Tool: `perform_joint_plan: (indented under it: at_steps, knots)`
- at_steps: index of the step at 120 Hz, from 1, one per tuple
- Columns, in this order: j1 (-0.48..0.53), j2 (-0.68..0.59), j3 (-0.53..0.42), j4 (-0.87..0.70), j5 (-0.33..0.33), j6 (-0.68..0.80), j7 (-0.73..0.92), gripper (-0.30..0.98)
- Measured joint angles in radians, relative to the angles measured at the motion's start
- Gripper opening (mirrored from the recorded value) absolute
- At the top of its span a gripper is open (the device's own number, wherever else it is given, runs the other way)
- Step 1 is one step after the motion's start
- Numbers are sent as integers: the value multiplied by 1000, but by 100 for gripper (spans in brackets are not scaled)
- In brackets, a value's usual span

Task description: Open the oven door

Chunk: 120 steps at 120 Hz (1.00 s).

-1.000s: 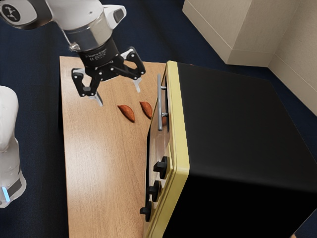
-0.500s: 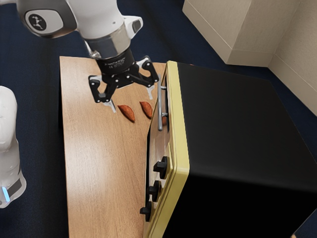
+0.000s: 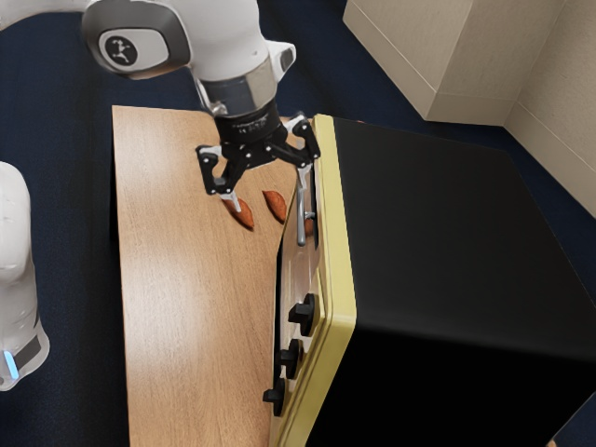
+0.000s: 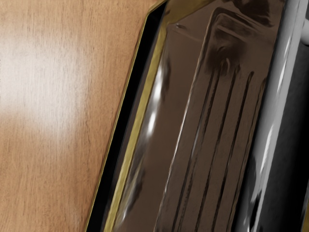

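My gripper (image 3: 269,192) stands open, high at the oven's front, its fingers wide apart. One fingertip is at the upper end of the oven handle (image 3: 301,220), overlapping it in the exterior view; whether they touch I cannot tell. The other finger is out over the table side. The yellow-framed oven (image 3: 338,251) has a black body, and its door looks closed. In the wrist view the silver handle (image 4: 271,123) runs along one side of the brown glass door (image 4: 181,116), close under my hand.
Two reddish-brown pods, one partly behind a finger (image 3: 246,218) and the other nearer the oven (image 3: 275,206), lie on the wooden table (image 3: 196,307). Several black knobs, all beyond the handle's lower end, stick out from the oven front. A white robot part (image 3: 19,270) stands beyond the table's left edge.
My open gripper has moved toward the exterior view's right, from above the bare table to the oven's front, bringing one finger up to the handle. The oven and the pods have not moved.
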Motion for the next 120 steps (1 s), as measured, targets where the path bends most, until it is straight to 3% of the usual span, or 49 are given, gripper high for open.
perform_joint_plan:
  at_steps: [70, 120]
  knots:
    - [34, 0, 0, -77, -59, 61, 38, 68]
    - [44, -202, 0, -258, -140, 83, 53, 68]
